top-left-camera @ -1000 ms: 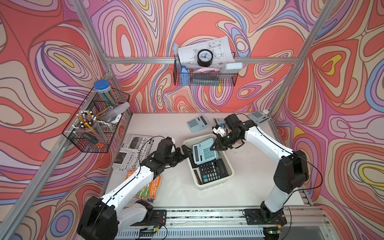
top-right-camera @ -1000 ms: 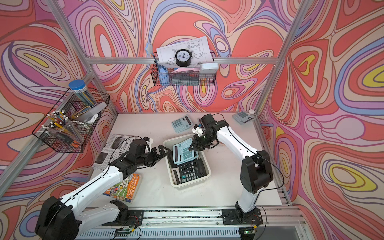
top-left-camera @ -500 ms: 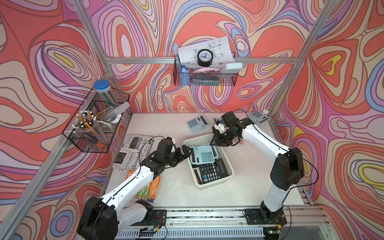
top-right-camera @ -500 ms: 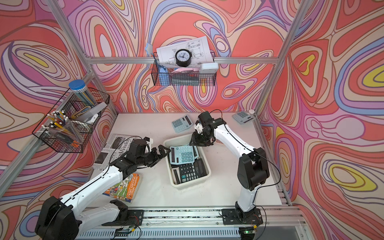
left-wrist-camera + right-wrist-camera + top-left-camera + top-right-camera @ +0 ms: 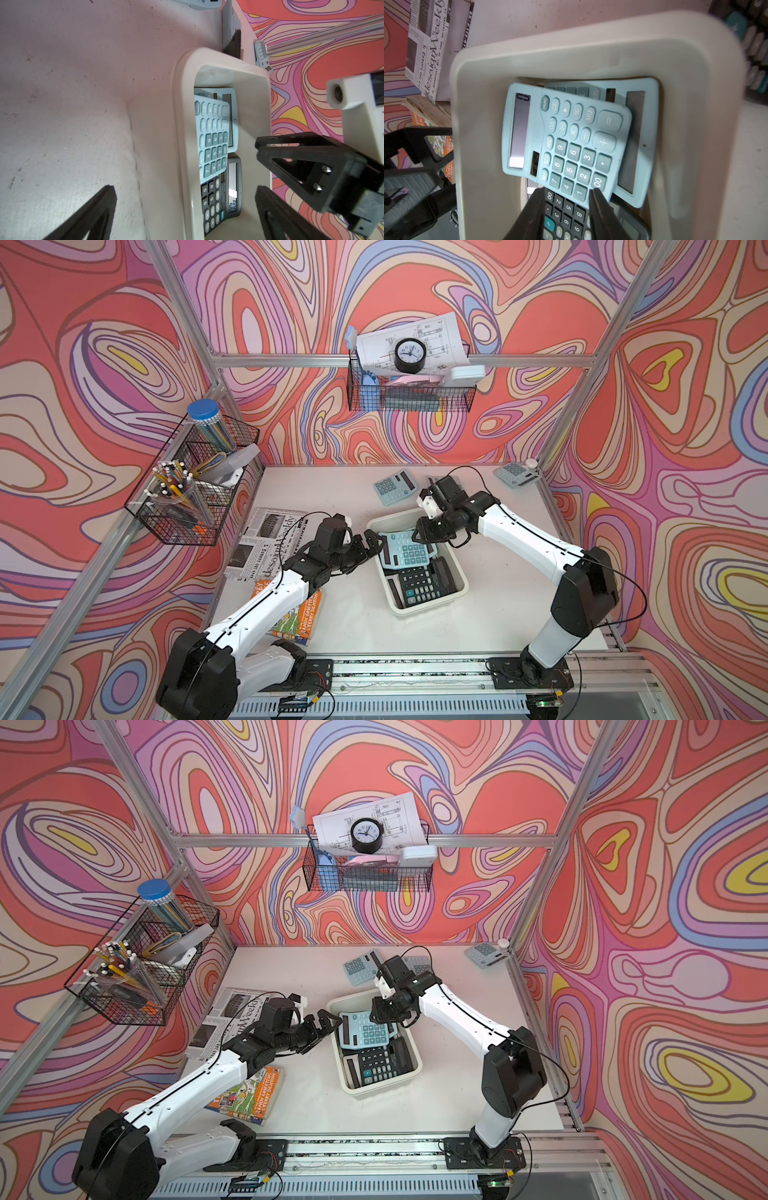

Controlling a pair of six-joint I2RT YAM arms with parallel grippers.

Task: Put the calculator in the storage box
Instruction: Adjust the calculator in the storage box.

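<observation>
Right tool (image 5: 419, 536) released, calculator (image 5: 405, 551) flat in storage box (image 5: 571, 52)

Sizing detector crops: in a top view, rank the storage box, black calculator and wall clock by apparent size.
1. storage box
2. black calculator, partly covered by a blue one
3. clock, smallest, though it hangs nearer the camera

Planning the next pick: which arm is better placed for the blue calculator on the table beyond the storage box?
Right, probably: the right pincer hangs over the storage box's far end, nearest that calculator; the left pincer sits at the box's other side.
</observation>
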